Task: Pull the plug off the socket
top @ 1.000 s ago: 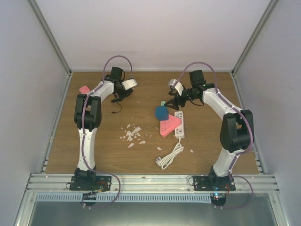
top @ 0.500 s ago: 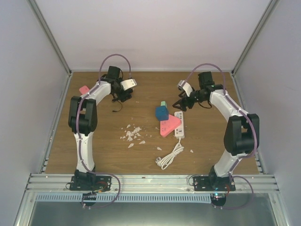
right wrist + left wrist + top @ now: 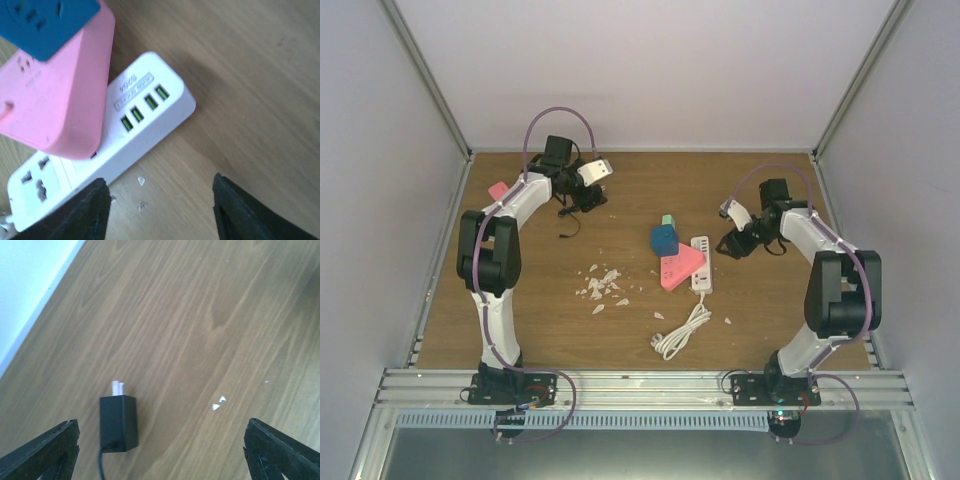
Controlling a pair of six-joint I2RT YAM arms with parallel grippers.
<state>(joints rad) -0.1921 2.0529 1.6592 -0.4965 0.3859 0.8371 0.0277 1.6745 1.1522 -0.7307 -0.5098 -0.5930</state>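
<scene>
A black plug [image 3: 118, 422] lies flat on the wooden table, its two white prongs bare and pointing away, with its thin black cable [image 3: 566, 226] trailing toward the near side. My left gripper [image 3: 160, 450] hovers over it at the back left, open wide; the plug sits just inside the left finger [image 3: 47, 452]. The socket, a white power strip [image 3: 701, 264] with green USB ports [image 3: 140, 107], lies mid-table, far from the plug. My right gripper [image 3: 157, 210] is open and empty just right of the strip's end, its jaws moderately apart.
A pink triangular adapter [image 3: 680, 266] rests against the strip, with a blue cube adapter [image 3: 664, 238] and a small green piece [image 3: 667, 220] behind it. The strip's white cord is coiled [image 3: 680, 335] near the front. White crumbs [image 3: 603, 285] litter the middle. A pink object [image 3: 500, 190] lies back left.
My right gripper has drawn back to the right, away from the blue cube and the strip, and its jaws have narrowed. The left arm's elbow has shifted left; its gripper stays over the plug.
</scene>
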